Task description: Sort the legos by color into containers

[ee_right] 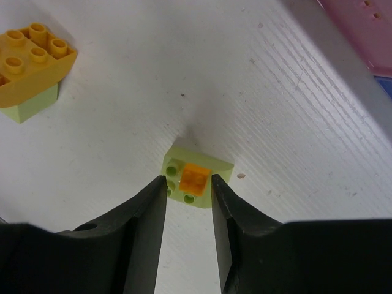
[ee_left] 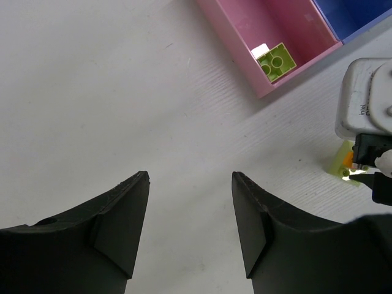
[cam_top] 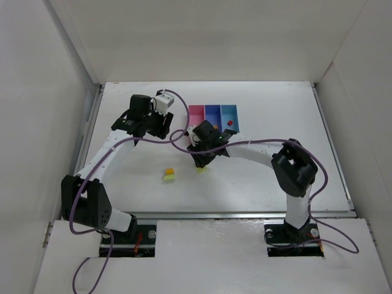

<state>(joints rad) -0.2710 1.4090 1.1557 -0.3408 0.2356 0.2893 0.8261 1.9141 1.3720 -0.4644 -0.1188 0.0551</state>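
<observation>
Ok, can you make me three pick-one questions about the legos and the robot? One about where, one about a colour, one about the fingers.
1. Which bin holds a lime green brick?
A. light blue
B. pink
C. purple-blue

2. What colour is the brick in the light blue bin?
A. yellow
B. lime green
C. red

3. How are the left fingers?
A. open, nothing between them
B. shut on a brick
C. inside a bin

Answers:
1. B: the left wrist view shows it lying in the pink bin.
2. C: the top view shows a red brick there.
3. A: only bare table shows in the gap between them.
</observation>
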